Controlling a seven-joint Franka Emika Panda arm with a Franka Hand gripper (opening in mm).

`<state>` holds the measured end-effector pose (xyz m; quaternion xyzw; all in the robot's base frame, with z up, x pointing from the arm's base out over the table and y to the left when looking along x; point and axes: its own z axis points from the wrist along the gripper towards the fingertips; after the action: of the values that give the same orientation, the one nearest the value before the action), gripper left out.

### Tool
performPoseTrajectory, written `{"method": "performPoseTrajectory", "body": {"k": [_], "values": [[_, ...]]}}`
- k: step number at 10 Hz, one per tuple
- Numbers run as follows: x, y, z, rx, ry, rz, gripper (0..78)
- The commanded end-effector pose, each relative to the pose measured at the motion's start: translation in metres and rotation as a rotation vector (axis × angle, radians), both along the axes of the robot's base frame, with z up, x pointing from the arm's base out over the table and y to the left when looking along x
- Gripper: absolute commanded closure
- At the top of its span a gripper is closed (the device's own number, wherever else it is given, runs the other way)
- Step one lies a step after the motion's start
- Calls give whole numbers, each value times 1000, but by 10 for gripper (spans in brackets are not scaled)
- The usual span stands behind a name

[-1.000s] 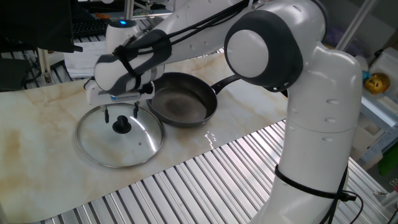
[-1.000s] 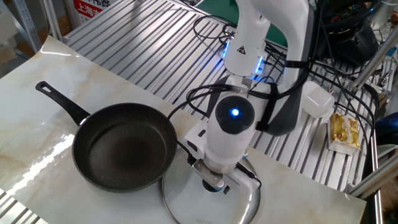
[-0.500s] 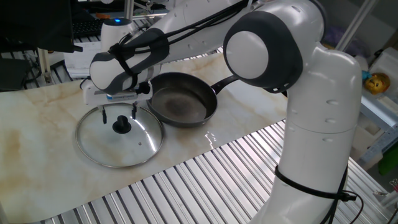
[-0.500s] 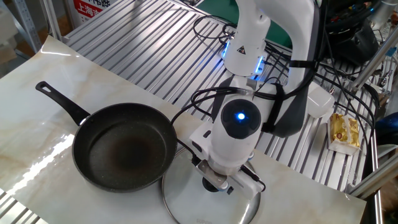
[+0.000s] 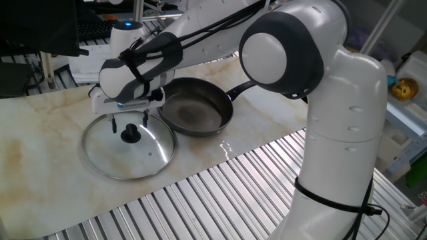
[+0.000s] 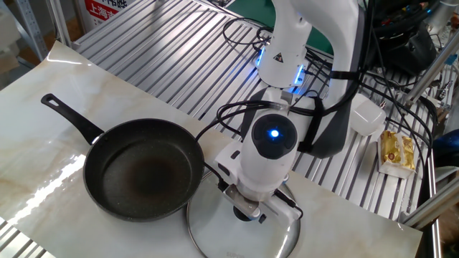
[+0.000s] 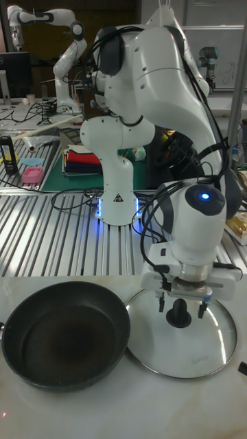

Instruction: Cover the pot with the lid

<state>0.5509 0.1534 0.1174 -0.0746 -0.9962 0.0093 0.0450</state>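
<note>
Hovering my gripper w/ jaws spread either side of the knob on the lid, flat on the table beside the pot. Glass: heavy-ish, slick, breakable; knob's the only grip pt.

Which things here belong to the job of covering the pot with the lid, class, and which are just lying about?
Part of the job:
- pot, uncovered
- lid, flat on the table beside the pot
- gripper, open, fingers either side of the lid's knob

Lying about:
- yellow packet on the slatted bench
- stacked coloured cloths behind the arm
</note>
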Motion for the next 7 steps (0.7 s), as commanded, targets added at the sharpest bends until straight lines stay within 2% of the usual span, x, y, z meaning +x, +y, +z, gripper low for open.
{"method": "performPoseTrajectory", "body": {"k": [1,5,7], "values": [[1,0,1,3,-11,3,2],[1,0,1,3,-18,2,2],[1,0,1,-17,-17,-21,2]]}}
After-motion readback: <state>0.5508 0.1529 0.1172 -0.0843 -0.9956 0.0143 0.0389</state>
